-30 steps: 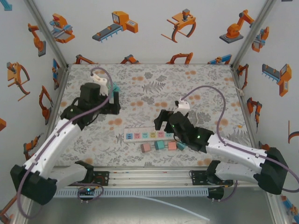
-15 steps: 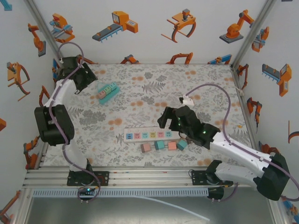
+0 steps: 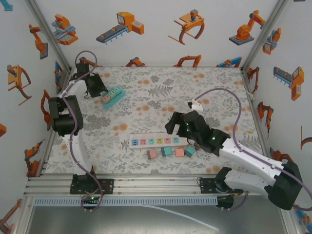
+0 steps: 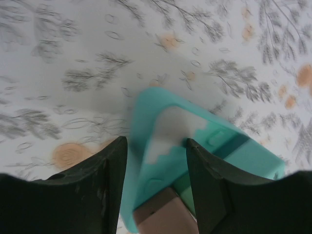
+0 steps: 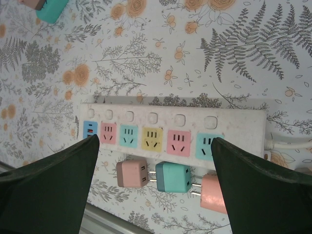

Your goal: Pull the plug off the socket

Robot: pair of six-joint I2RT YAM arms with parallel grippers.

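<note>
Your right gripper [image 5: 155, 140] hangs wide open and empty, white power strip [image 5: 173, 117] between its fingers; your left gripper [image 4: 156, 142] straddles a teal socket block [image 4: 243, 158], and I cannot tell whether it grips.

One white strip [image 3: 152, 141]; one teal strip [image 3: 112, 96]; four loose plugs [image 3: 167, 151].

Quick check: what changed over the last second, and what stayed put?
The left arm reached out and down toward the far-left corner. The left gripper now sits at the teal power strip, jaws either side of its end, grip unclear. The right gripper barely shifted, jaws open above the white power strip. That strip and the loose plugs beside it stayed put.
</note>
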